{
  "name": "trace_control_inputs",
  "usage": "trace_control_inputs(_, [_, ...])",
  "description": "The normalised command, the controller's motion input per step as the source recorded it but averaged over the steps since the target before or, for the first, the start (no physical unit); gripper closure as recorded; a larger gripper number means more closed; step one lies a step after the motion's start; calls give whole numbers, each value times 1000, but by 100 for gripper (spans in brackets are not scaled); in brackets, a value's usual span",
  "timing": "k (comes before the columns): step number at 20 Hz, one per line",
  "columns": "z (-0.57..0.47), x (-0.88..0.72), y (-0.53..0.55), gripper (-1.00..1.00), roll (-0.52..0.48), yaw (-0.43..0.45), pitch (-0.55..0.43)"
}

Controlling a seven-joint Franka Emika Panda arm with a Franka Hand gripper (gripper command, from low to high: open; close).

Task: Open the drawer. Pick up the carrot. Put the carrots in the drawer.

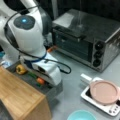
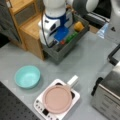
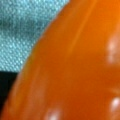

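The carrot (image 1: 40,80) is held in the claw at the open drawer (image 1: 53,92); I cannot tell the carrot's heading. Orange fills the wrist view. A yellow pepper (image 1: 21,69) sits nearby.

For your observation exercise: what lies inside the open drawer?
In both front views the drawer holds a yellow-orange pepper and a green vegetable. The gripper is lowered into it, covering part of the drawer's floor.
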Motion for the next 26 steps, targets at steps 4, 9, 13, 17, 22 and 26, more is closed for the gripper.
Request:
trace_control_inputs(4, [-46, -217, 85, 100, 53, -69, -142])
trace_control_inputs(9, [-53, -200, 104, 100, 51, -65, -115])
trace_control_inputs(13, [-32, -188, 97, 100, 47, -62, -93])
trace_control_inputs(17, [-29, -169, 60, 100, 48, -58, -91])
trace_control_inputs(22, [-21, -152, 50, 100, 57, -54, -88])
trace_control_inputs(26, [0, -129, 62, 100, 58, -57, -87])
